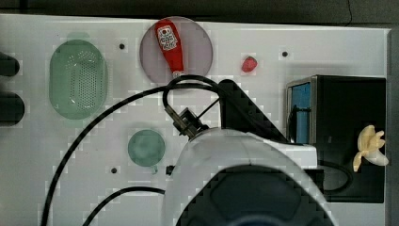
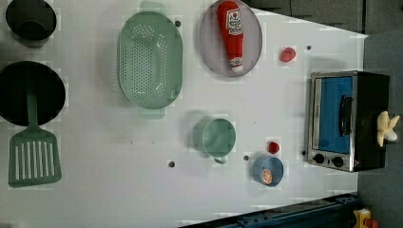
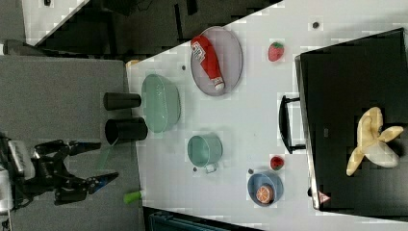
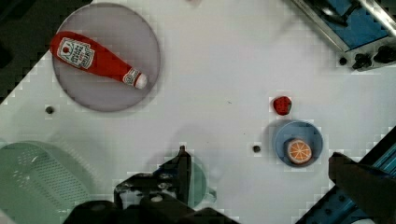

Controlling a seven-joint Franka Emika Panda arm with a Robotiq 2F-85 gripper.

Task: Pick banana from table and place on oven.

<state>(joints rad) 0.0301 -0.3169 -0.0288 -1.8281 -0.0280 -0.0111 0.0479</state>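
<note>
The pale yellow banana (image 1: 370, 147) lies with its flaps splayed on the black top of the oven (image 1: 350, 108), near the top view's right edge. It also shows on the oven (image 2: 366, 118) in the left view as the banana (image 2: 387, 128), and in the right view as the banana (image 3: 373, 139) on the oven (image 3: 346, 96). My gripper (image 3: 107, 160) is open with nothing between its fingers, far off at the right view's left. In the wrist view the gripper (image 4: 258, 156) hangs high over the white table (image 4: 219, 70), well apart from the banana.
A ketchup bottle (image 2: 231, 33) lies on a grey plate (image 2: 252, 52). On the table also stand a green colander (image 2: 149, 59), a green cup (image 2: 216, 137), a blue bowl (image 2: 267, 171) holding an orange slice, two small red fruits (image 2: 287, 54), black pots (image 2: 31, 92) and a green spatula (image 2: 34, 156). My white arm (image 1: 244, 160) covers the top view's lower middle.
</note>
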